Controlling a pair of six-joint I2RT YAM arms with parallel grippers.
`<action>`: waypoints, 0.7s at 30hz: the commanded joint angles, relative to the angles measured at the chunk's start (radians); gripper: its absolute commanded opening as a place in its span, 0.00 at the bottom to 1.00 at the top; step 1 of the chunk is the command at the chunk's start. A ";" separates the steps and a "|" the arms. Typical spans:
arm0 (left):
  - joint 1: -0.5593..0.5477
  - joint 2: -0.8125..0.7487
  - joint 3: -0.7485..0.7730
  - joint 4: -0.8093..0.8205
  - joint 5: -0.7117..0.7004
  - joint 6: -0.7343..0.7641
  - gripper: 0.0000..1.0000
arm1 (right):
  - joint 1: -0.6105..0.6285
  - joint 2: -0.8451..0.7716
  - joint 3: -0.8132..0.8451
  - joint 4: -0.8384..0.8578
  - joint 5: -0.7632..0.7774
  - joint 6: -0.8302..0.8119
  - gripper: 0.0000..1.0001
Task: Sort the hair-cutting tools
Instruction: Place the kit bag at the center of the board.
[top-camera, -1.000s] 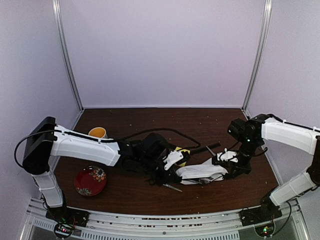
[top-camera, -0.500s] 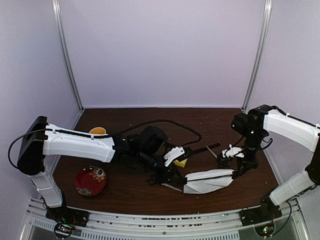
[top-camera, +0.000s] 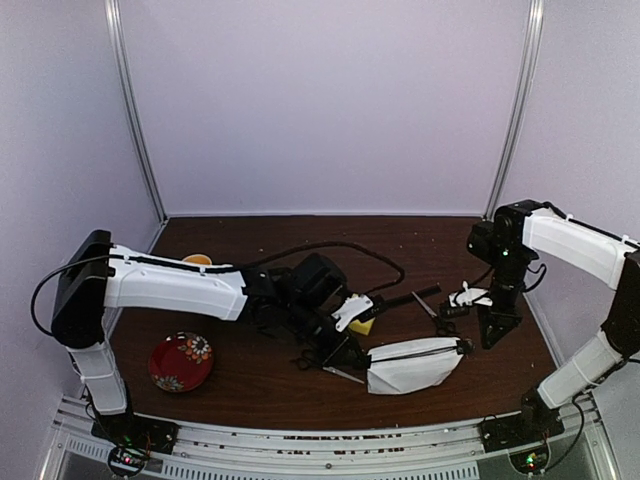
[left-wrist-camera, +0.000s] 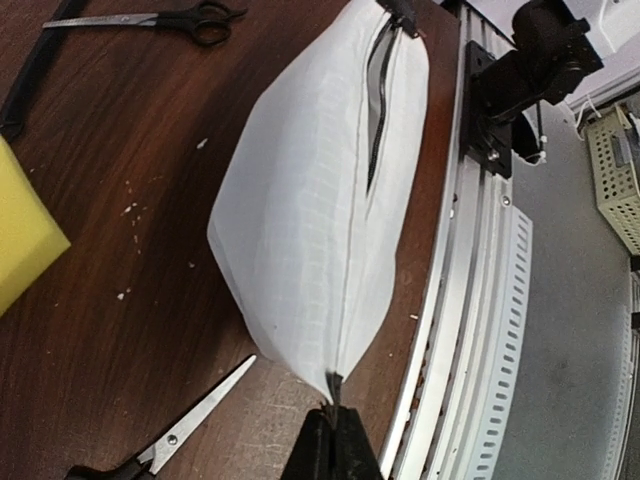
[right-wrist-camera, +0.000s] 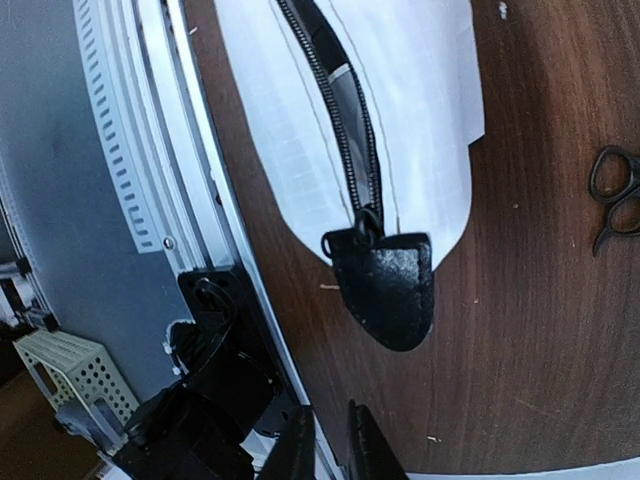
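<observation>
Cropping sponge (left-wrist-camera: 22, 225) at left wrist view's left edge, losing handles of near scissors (left-wrist-camera: 200, 412) past its bottom — cutting blades of far scissors (right-wrist-camera: 624, 196) at right wrist view's right edge, shadowing pouch (left-wrist-camera: 310, 200) inside.

Both arms: white shells w/ black joints. The left arm (top-camera: 170, 290) has a big black shoulder block (top-camera: 78, 290) & a thin black cable (top-camera: 38, 295) looping beside it. A thicker black cable (top-camera: 345, 246) arcs near its wrist end. The right arm (top-camera: 580, 250) has the same white links, w/ a black elbow housing (top-camera: 490, 243). The bases (top-camera: 125, 435) are black, w/ small green/red LEDs (top-camera: 125, 460) lit. There are white covers (top-camera: 350, 308) by each wrist. The left fingers (left-wrist-camera: 312, 455) & right fingers (right-wrist-camera: 297, 450) are matte black, slim & flat-sided.
</observation>
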 joint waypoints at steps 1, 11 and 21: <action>0.022 0.005 0.054 -0.022 -0.078 -0.081 0.00 | -0.074 0.025 0.045 0.077 -0.071 0.077 0.21; 0.032 -0.108 -0.064 0.084 -0.152 -0.245 0.38 | -0.217 -0.168 -0.110 0.344 -0.206 0.366 0.42; 0.072 -0.152 -0.192 0.307 -0.029 -0.537 0.51 | -0.377 -0.042 -0.055 0.303 -0.369 0.444 0.52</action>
